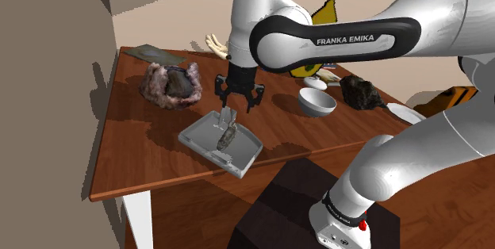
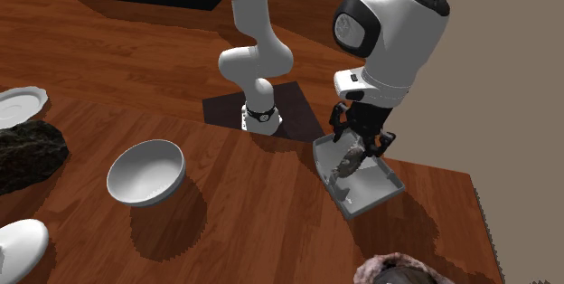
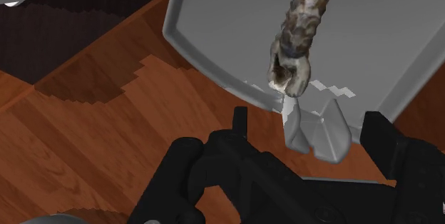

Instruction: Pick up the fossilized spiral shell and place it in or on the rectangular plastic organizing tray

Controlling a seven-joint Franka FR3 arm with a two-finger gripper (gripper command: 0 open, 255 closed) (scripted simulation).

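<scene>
gripper (image 1: 240,105) over the tray (image 1: 202,136), fingers (image 3: 239,124) spread apart, holding nothing. shell (image 3: 299,37) is just past the fingertips, not touching either one, roughly on the line between them and a bit toward one side. in the shoulder view it sits inside the tray walls directly under the fingers. the second exterior view has the shell (image 2: 347,163) lying on its side on the tray (image 2: 372,190) floor below the gripper (image 2: 363,142). can't tell if it's fully settled.

a small grey tab (image 3: 314,131) stands between the fingers, close to the tips. can't tell if it's part of the tray.

step judged: release done, shell in tray, what's left is the retreat. to do it well:
- pull straight back along the finger axis, no sideways drift, so neither finger clips the shell or tab.
- hold the fingers wide until they're well clear of the tray rim.
- go slow at first, since the shell looks long and narrow and a nudge could roll it across the tray.
- check from the shoulder view that the shell rests inside the walls.
</scene>
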